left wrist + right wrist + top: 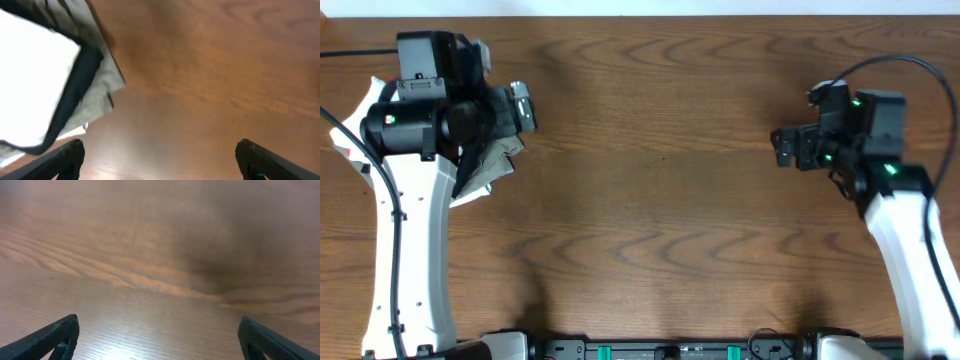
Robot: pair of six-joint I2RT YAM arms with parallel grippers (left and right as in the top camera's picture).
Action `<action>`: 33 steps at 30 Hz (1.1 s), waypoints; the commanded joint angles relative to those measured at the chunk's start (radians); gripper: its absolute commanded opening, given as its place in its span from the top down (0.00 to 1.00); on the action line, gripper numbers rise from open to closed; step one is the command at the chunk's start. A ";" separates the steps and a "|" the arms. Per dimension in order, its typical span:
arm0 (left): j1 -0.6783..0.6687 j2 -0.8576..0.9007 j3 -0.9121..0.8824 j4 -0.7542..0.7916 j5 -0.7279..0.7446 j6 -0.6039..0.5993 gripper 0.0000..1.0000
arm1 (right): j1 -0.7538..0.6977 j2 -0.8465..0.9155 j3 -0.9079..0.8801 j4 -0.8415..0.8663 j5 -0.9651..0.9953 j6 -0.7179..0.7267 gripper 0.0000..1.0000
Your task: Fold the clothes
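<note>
Clothes point(30, 75): white fabric at the far left edge of the worktop point(660, 200), mostly hidden under the left arm in the overhead view. Only slivers show there, one pale patch by the arm's shoulder side point(345, 138). The long axis and which way it points cannot be told, as too little is visible. In the left wrist view the white surface looks flat and smooth, with one edge running diagonally from upper right to lower left.

A dark band point(75, 90) follows that edge. Whether it belongs to the white piece or to a separate garment beneath it cannot be told. Grey fabric point(498, 160) pokes out from under the pile, one corner jutting toward the worktop's middle.

Left pincer point(527, 108): jaws spread wide and released, with nothing between them. It is beside the grey corner. In the wrist view only bare wood lies between the fingertips point(75, 150), with the cloth up and to the left.

Right pincer point(782, 148): on the right side, well apart from the pile, pointing toward the worktop's centre. Its jaws are also fully spread and empty, with only wood grain below.
</note>
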 commanded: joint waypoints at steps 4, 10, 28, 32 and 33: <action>-0.004 -0.228 -0.097 0.060 0.077 0.103 0.02 | -0.010 -0.300 0.001 -0.143 0.084 0.077 0.01; -0.004 -0.525 -0.341 0.174 0.079 0.127 0.02 | -0.010 -0.527 -0.100 -0.277 0.157 0.087 0.01; -0.004 -0.751 -0.643 0.109 0.079 0.128 0.02 | -0.010 -0.868 -0.488 -0.344 0.178 0.304 0.01; -0.003 -0.751 -0.643 0.109 0.079 0.128 0.02 | -0.010 -0.868 -0.488 -0.416 0.178 0.304 0.01; -0.004 -0.751 -0.643 0.109 0.079 0.128 0.02 | -0.010 -0.868 -0.488 -0.433 0.178 0.304 0.01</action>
